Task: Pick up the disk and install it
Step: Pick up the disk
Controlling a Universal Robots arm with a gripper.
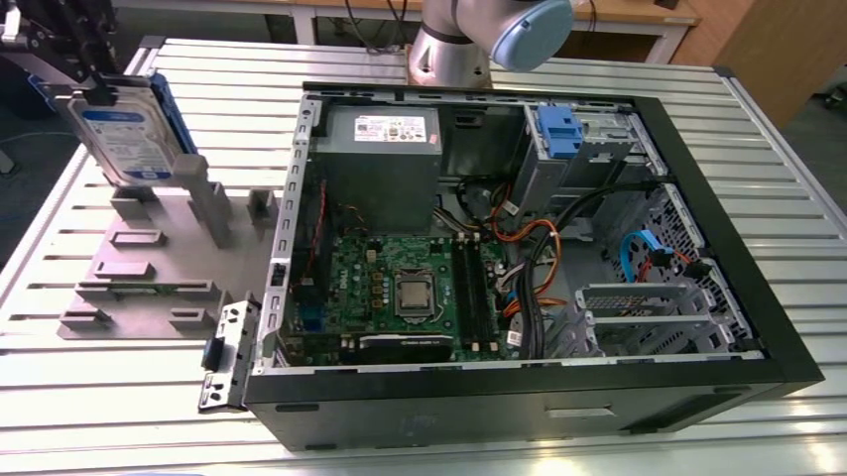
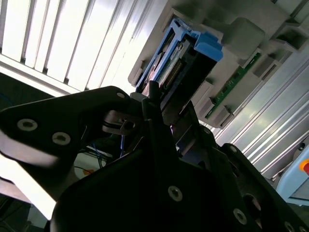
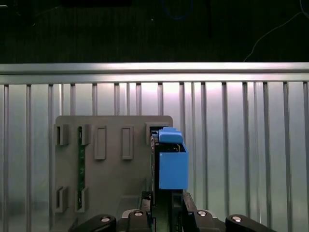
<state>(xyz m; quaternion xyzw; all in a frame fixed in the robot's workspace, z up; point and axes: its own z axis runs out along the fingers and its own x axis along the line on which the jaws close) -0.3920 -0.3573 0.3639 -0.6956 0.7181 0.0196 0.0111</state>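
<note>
The disk (image 1: 126, 139), silver with a white-and-blue label and a blue carrier frame, stands upright at the exterior view's far left. Its lower edge is just over the posts of the grey fixture plate (image 1: 146, 268). My gripper (image 1: 90, 91) is shut on the disk's top edge. In both wrist views the black fingers (image 2: 154, 121) clamp the disk (image 2: 186, 55) from either side, with the blue carrier end (image 3: 172, 166) pointing away from the gripper (image 3: 164, 210). The open computer case (image 1: 530, 392) lies to the exterior view's right, with a grey drive cage and its blue clip (image 1: 561, 134) in the far corner.
Inside the case are a grey power supply (image 1: 377, 149), a green motherboard (image 1: 397, 288) and loose cables (image 1: 530, 238). The fixture plate (image 3: 111, 159) carries several slots and posts. The arm's base (image 1: 457, 45) stands behind the case on the slatted metal table (image 1: 781, 178).
</note>
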